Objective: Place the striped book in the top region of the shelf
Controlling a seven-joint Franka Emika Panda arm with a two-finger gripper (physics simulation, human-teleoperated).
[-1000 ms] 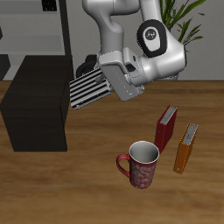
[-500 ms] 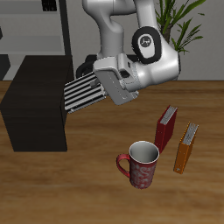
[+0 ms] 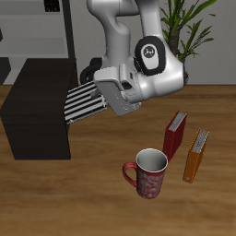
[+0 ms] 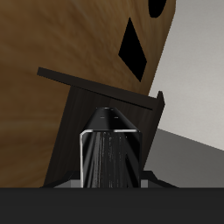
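A white robot arm's gripper (image 3: 109,94) carries the thin black-and-white striped book (image 3: 85,100) in the air, its jaws closed on one end. The book lies nearly flat with its free end entering the open right side of the low matte-black shelf (image 3: 35,106), apparently so it can be slid in under the flat top. A patterned red mug (image 3: 148,172), a red book (image 3: 174,134) and an orange book (image 3: 195,154) stand well apart on the wooden surface (image 3: 101,194), clear of the path.

Three books (one striped book (image 3: 85,102), one red (image 3: 174,135), one orange (image 3: 195,155)), one mug (image 3: 147,172), one shelf (image 3: 37,109).
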